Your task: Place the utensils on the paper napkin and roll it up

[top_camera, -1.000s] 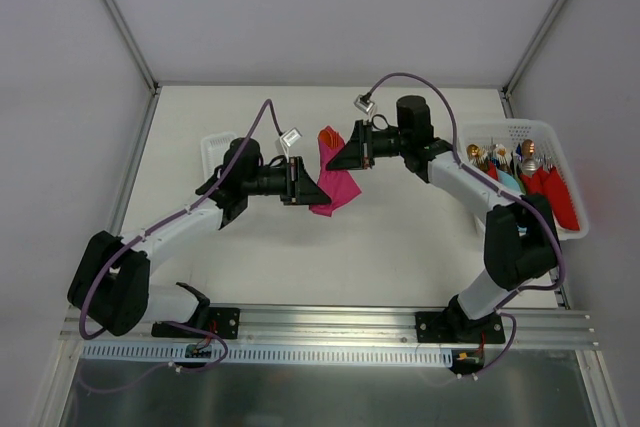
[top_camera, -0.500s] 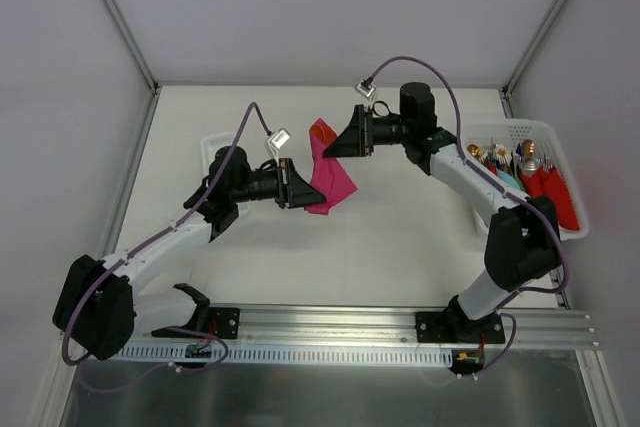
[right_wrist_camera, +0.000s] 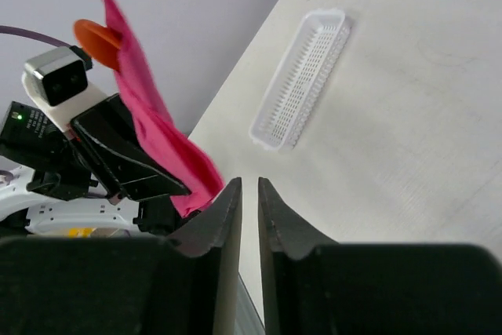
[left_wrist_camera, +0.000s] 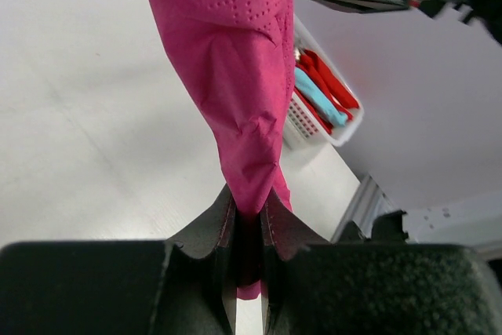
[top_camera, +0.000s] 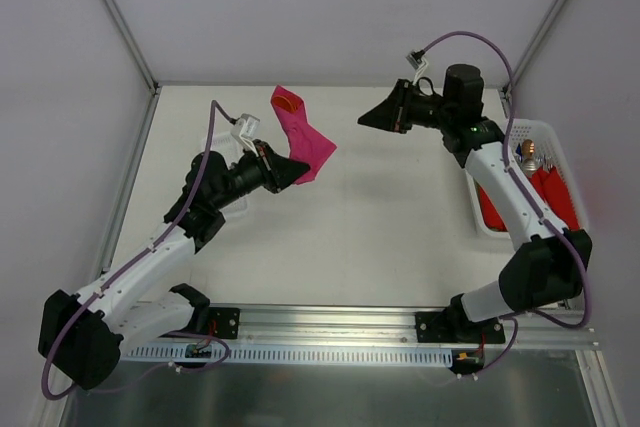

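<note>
My left gripper (top_camera: 290,169) is shut on the lower end of the magenta-pink paper napkin (top_camera: 300,137) and holds it up off the table as a loose roll. The orange spoon's bowl (top_camera: 288,102) peeks out of the roll's top end; the fork is hidden. In the left wrist view the napkin (left_wrist_camera: 235,60) rises from between my closed fingers (left_wrist_camera: 251,209). My right gripper (top_camera: 365,120) is apart from the napkin to its right, jaws slightly open and empty. In the right wrist view (right_wrist_camera: 249,190) the napkin (right_wrist_camera: 145,107) and spoon (right_wrist_camera: 96,37) show at the left.
A white basket (top_camera: 530,125) at the right edge holds red and teal napkin bundles with metal utensils; it also shows in the left wrist view (left_wrist_camera: 302,119). A small white tray (top_camera: 215,152) lies at the left, also in the right wrist view (right_wrist_camera: 302,80).
The right gripper has let go of the napkin and drawn back to the right and up. The left gripper has carried the rolled napkin to the left and back.
</note>
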`<state>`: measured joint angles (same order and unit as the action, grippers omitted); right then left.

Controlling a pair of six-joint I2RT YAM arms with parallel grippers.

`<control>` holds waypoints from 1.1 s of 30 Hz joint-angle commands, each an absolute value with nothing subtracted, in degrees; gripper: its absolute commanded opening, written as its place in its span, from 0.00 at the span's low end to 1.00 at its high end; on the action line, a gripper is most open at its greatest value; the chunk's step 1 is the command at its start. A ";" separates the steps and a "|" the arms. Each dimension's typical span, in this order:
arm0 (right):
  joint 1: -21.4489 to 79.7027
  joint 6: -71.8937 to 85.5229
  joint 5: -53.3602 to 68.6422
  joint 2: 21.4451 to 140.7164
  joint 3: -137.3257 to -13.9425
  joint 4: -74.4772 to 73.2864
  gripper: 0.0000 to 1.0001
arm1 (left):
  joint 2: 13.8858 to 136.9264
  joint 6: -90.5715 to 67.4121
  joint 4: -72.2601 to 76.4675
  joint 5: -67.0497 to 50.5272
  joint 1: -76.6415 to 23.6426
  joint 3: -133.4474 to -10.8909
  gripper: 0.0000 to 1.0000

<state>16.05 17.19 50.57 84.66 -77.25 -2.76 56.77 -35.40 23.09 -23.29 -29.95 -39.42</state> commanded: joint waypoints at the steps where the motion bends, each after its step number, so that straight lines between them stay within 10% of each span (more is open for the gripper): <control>1: 17.31 9.41 42.20 78.40 -83.40 -12.47 0.16 | 54.76 -33.05 22.68 -14.86 -30.06 -41.66 0.00; 8: 22.84 7.47 38.67 78.04 -86.31 -17.31 0.33 | 54.05 -34.36 21.89 -13.01 -30.15 -40.96 0.00; 33: 35.95 10.02 38.23 89.29 -89.47 -13.63 0.49 | 54.32 -36.21 21.88 -13.71 -31.46 -42.54 0.00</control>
<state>35.42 9.58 37.76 88.92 -86.39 -16.23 55.09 -35.66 20.14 -12.97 -30.83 -39.90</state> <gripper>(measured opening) 0.486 0.088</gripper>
